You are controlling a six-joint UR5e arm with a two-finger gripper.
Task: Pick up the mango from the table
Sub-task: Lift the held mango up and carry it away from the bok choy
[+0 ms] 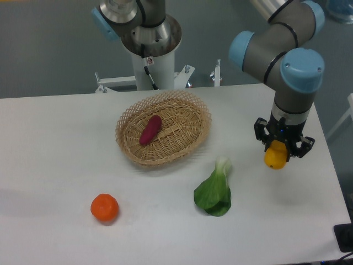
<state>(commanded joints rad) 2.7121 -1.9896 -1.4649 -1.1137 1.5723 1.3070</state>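
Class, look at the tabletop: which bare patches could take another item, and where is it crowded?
Bare: the table left of the basket, and the front strip between the tangerine and the bok choy. Crowded: the right side, where the end effector holds the mango beside the bok choy.

The table [60, 165] is plain white; the basket [163, 132] is tan open weave; the sweet potato [150, 130] is reddish-purple; the tangerine [105, 207] is deep orange; the mango [276, 158] is yellow-orange; the bok choy [214, 191] is green, pale at its stem; the gripper [283, 144] is black.
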